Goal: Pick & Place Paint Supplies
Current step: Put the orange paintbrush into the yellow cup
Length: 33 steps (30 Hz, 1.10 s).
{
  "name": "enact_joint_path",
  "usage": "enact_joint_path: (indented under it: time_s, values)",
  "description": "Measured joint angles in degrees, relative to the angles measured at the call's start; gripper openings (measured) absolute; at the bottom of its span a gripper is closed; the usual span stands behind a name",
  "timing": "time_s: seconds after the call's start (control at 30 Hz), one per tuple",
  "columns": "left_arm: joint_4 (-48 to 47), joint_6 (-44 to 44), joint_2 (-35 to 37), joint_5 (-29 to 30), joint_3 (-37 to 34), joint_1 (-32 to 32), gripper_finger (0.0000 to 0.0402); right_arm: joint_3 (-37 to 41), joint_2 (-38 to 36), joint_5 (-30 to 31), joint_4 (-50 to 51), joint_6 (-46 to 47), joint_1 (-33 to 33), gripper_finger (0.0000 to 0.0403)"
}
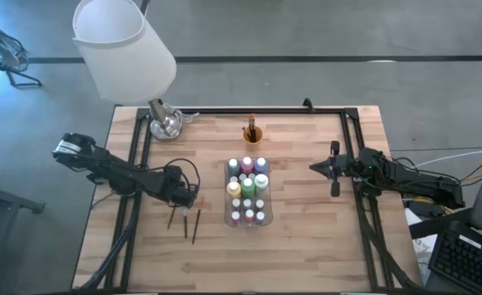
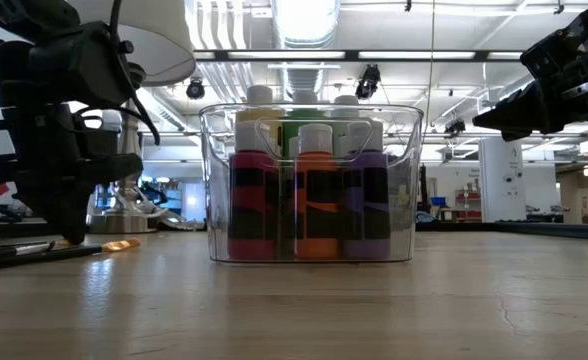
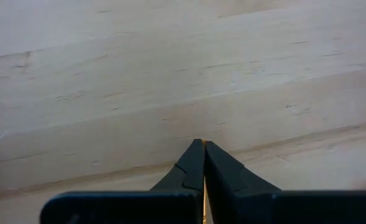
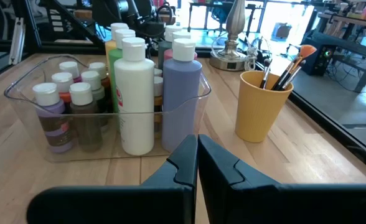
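Several paint bottles (image 1: 247,190) stand upright in a clear tray (image 1: 227,215) at the table's middle. Three thin paintbrushes (image 1: 185,223) lie flat on the wood left of the tray. My left gripper (image 1: 188,197) points steeply down just beyond their far ends, shut, its tips (image 3: 201,144) at the table top. The orange bristle head of one brush lies on the table beside it. My right gripper (image 1: 315,168) hangs shut above the table right of the tray, holding nothing. My left gripper comes from above, pointing steeply down, with its shut fingertips (image 2: 74,238) down at the wooden table top. Only bare wood shows past the tips in the left wrist view. Whether they touch the table or a brush, I cannot tell.
A yellow cup (image 1: 252,133) with brushes standing in it sits beyond the tray. A lamp's metal base (image 1: 165,123) stands at the far left corner, its white shade (image 1: 125,45) overhead. Bare wood lies near the front edge and between the tray and my right gripper.
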State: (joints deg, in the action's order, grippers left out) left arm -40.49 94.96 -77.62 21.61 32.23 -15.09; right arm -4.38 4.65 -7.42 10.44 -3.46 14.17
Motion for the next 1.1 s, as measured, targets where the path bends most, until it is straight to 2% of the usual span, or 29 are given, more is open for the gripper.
enact_joint_path:
  time_s: [0.33, 0.6, 0.83, 1.1]
  values:
    - [-0.11, 0.02, 0.35, 0.64, -0.02, 0.04, 0.0002, 0.00, 0.00, 0.01, 0.00, 0.00, 0.00, 0.0008]
    - [-0.35, -0.41, 0.94, 4.62, -0.11, 0.21, 0.0001, 0.00, 0.02, 0.00, -0.02, 0.00, 0.00, 0.0008]
    - [0.81, -3.84, 0.96, 7.83, -0.11, 1.30, 0.0001, 0.00, 0.00, 0.00, 0.00, 0.00, 0.00, 0.0008]
    - [7.86, -11.48, 1.14, 11.99, -0.09, 2.87, 0.0001, 0.00, 0.02, 0.01, -0.02, 0.00, -0.02, 0.0008]
